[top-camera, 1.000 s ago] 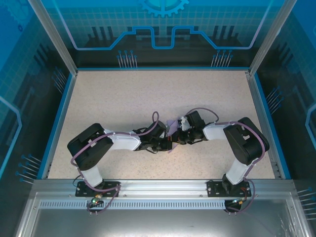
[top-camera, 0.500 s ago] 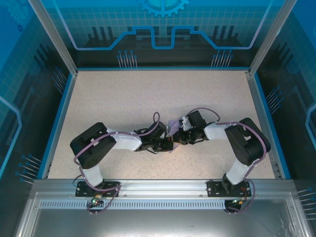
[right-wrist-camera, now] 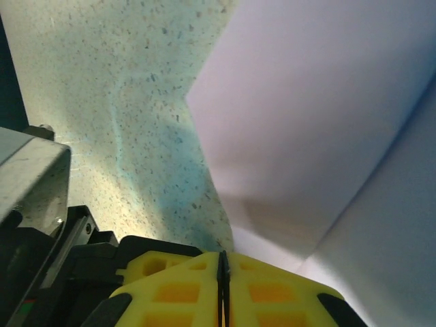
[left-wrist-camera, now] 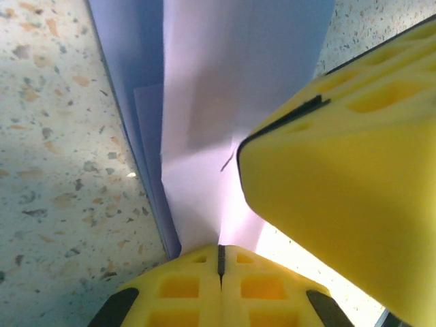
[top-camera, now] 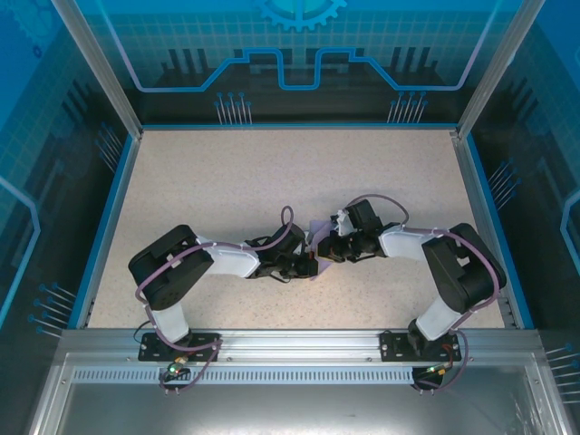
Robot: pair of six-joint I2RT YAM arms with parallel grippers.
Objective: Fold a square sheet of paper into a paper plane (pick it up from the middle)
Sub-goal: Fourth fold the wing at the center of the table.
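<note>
At centre table, the left gripper is clamped on the lower edge of the lavender sheet of paper. Its yellow pads meet flush, with the paper running into the seam. The sheet, already creased into layered flaps, is held by the left gripper alone near the table's middle (its outline is hard to read from overhead). To its right, the right gripper is likewise closed but empty at the sheet, close beside its partner. The fold in hand looks best served by one gripper anchoring the crease while the other draws the flap over slowly, edges aligned, without tugging the thin paper apart.
</note>
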